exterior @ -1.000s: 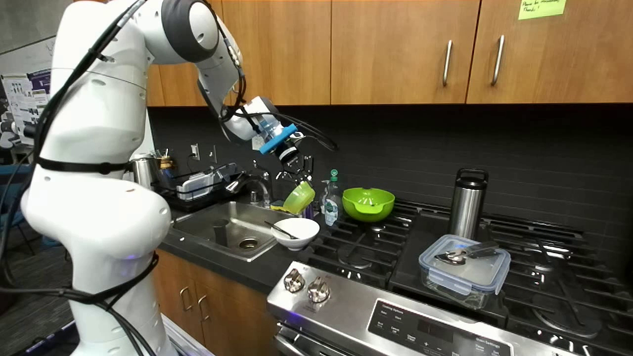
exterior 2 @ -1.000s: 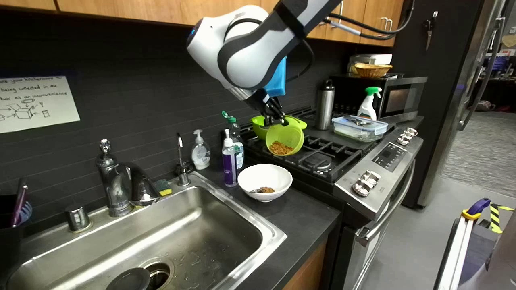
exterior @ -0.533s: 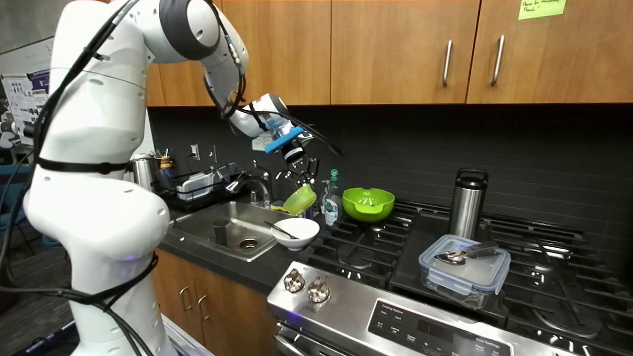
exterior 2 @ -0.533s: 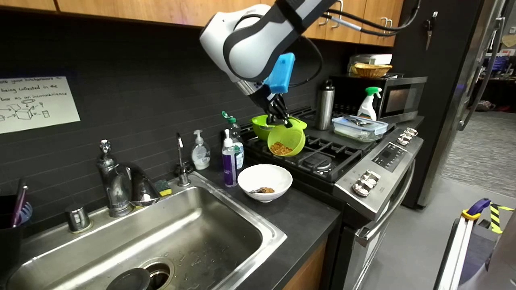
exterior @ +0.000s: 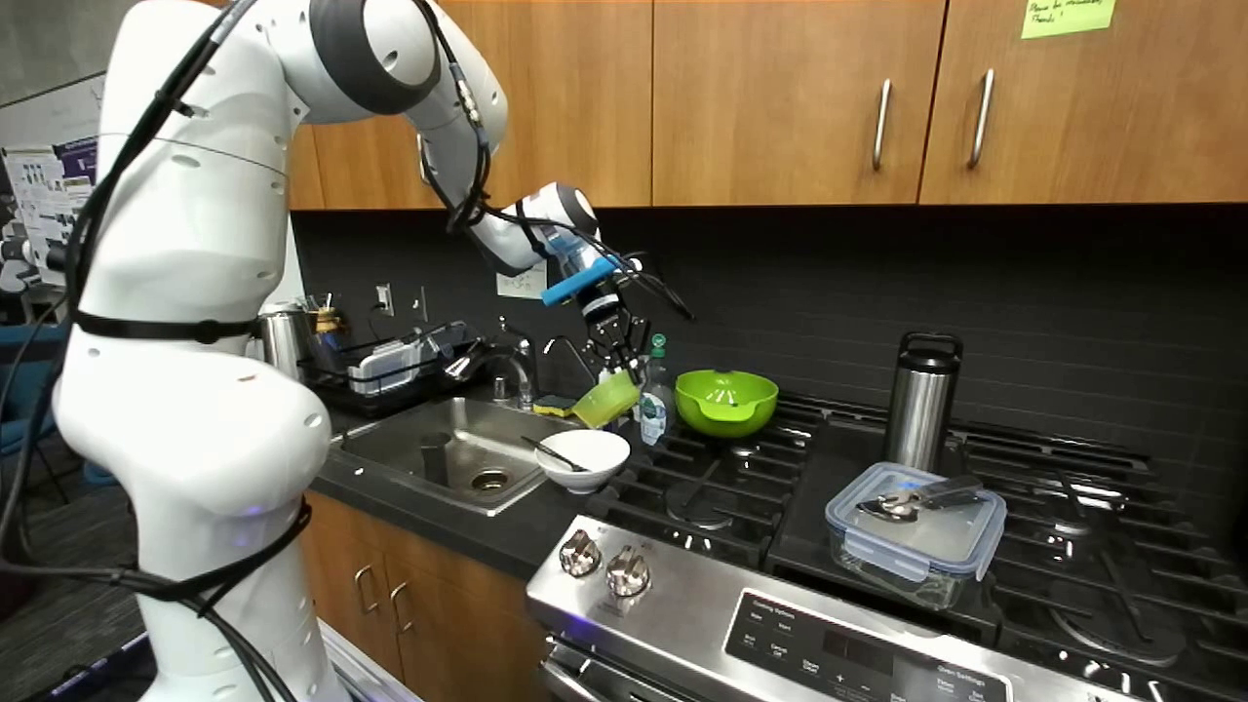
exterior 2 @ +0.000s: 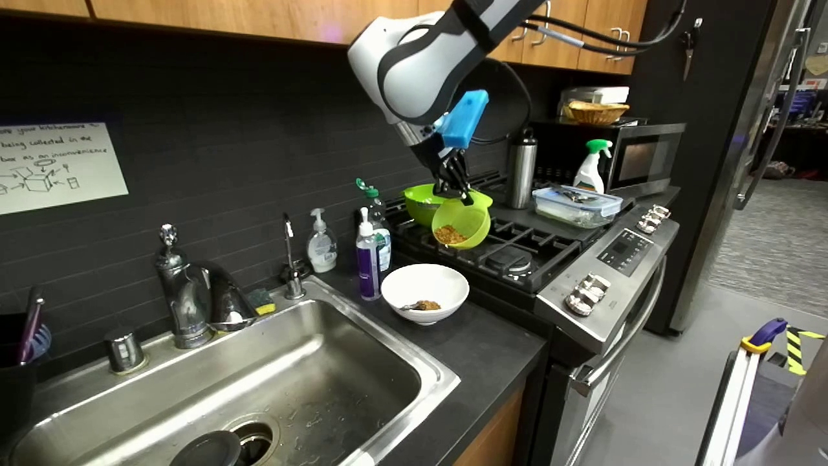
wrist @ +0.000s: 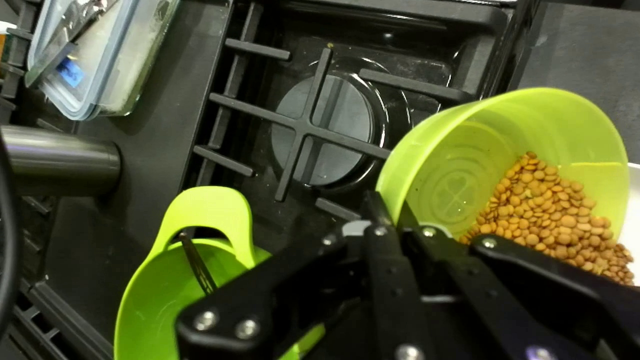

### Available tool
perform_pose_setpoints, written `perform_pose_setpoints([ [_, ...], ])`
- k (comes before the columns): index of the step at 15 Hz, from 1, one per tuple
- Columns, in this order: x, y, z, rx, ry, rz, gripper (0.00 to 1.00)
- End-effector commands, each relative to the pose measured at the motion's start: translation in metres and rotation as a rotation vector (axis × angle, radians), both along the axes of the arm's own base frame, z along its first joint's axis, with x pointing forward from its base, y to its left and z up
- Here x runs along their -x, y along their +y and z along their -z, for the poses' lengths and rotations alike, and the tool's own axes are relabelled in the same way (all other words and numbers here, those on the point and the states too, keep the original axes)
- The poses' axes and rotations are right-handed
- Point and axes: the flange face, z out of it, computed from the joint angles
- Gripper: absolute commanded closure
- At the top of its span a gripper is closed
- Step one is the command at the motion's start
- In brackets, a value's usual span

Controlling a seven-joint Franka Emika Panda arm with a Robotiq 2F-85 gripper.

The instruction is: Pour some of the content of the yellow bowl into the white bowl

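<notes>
My gripper [wrist: 395, 212] is shut on the rim of the yellow bowl [wrist: 457, 160], with one finger inside and one outside. The yellow bowl also shows in both exterior views [exterior: 606, 398] [exterior 2: 475, 220]. It is held in the air, tilted, with orange-brown lentils [wrist: 545, 210] gathered at its low side. The white bowl [exterior: 606, 453] stands upright on the counter, below the yellow bowl. In an exterior view the white bowl [exterior 2: 446, 285] holds a spoon and a small brown heap. Only a white edge of it [wrist: 634, 215] shows in the wrist view.
A larger bright green bowl [exterior: 726, 402] stands on the stove behind. Soap bottles [exterior 2: 369, 259] stand beside the white bowl. The sink [exterior 2: 310, 362] adjoins the counter. A steel bottle [exterior: 919, 405] and a clear lidded container [exterior: 916, 531] are on the stove.
My gripper and the wrist have swung to the right in both exterior views. The yellow bowl has shifted slightly and is tilted further. The white bowl and its heap look unchanged.
</notes>
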Motion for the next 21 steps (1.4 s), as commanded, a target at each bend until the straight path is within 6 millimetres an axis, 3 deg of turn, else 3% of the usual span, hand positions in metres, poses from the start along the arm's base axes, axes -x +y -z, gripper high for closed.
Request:
perform_pose_setpoints([
  [1, 0.003, -0.022, -0.010, -0.054, -0.033, 0.030, 0.99],
  [9, 0.008, -0.063, -0.011, -0.142, -0.088, 0.134, 0.99],
  [21, 0.037, -0.128, -0.003, -0.246, -0.149, 0.280, 0.99],
])
